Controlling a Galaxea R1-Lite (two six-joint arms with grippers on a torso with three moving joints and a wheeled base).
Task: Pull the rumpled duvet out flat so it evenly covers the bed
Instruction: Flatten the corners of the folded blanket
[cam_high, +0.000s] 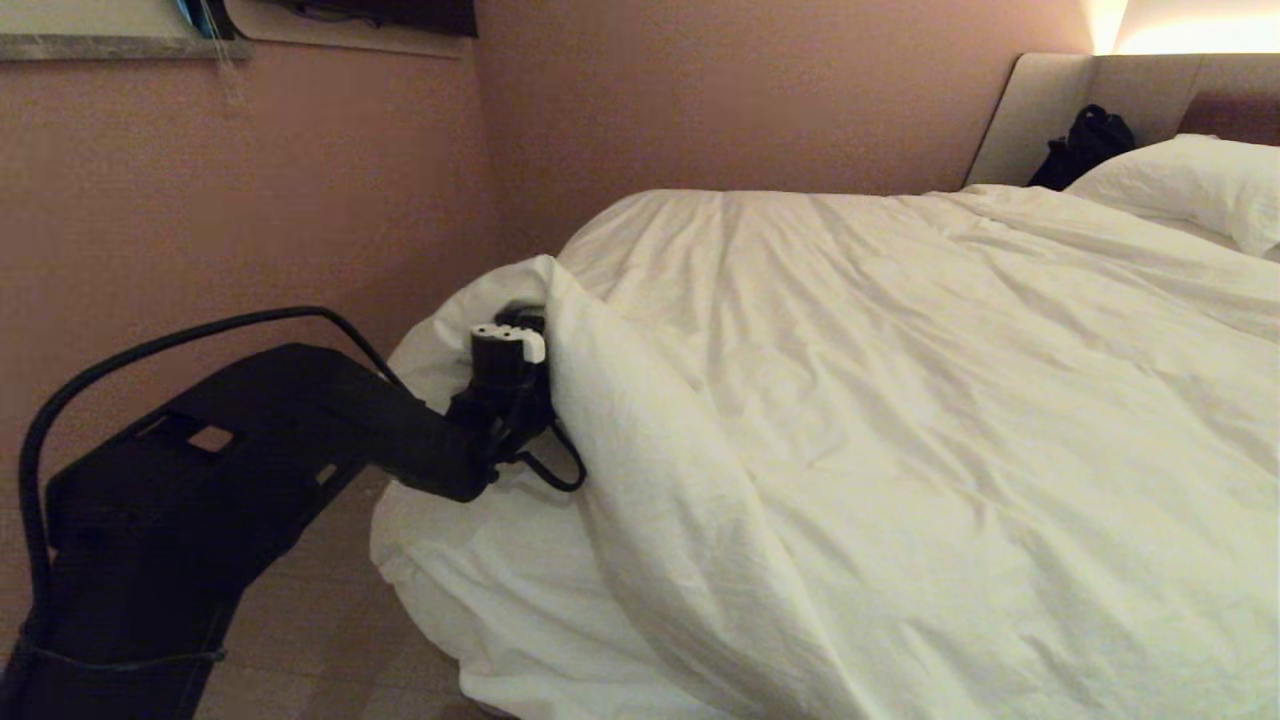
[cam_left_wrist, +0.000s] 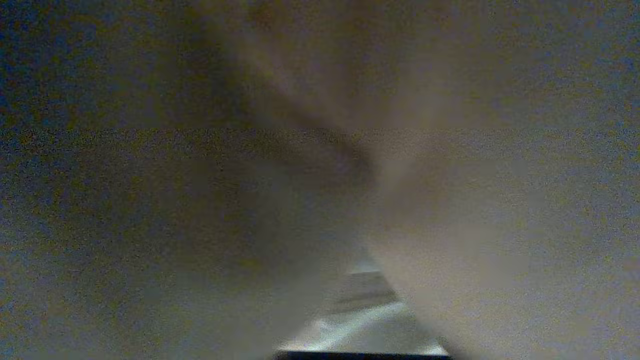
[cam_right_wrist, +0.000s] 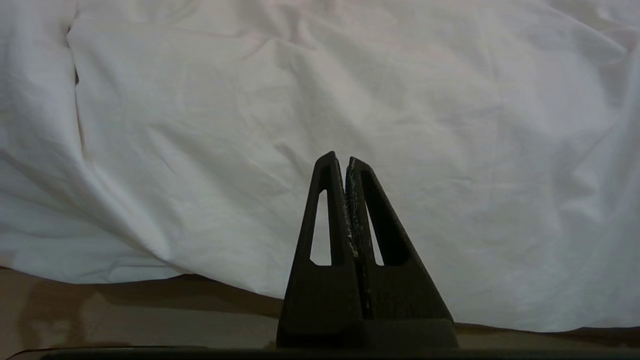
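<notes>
Pink-walled bedroom, puffy wrinkled white cotton duvet (cam_high: 900, 400) bunched over low white bed's (cam_high: 1010, 125) foot corner, soft, bulky, best gripped at corner hem; left gripper (cam_high: 510, 340) jaws apart there, right gripper (cam_right_wrist: 345, 165) together.

Left gripper (cam_high: 530, 335) fingertips are buried in a fold of the duvet (cam_high: 900, 400); fabric pressed against the left wrist camera blurs everything ahead of it. The duvet's right side and near end run past the head view's edges.

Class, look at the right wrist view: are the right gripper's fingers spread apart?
No. The right gripper has its two dark fingers pressed together at the tips, holding nothing, in front of the white duvet.
</notes>
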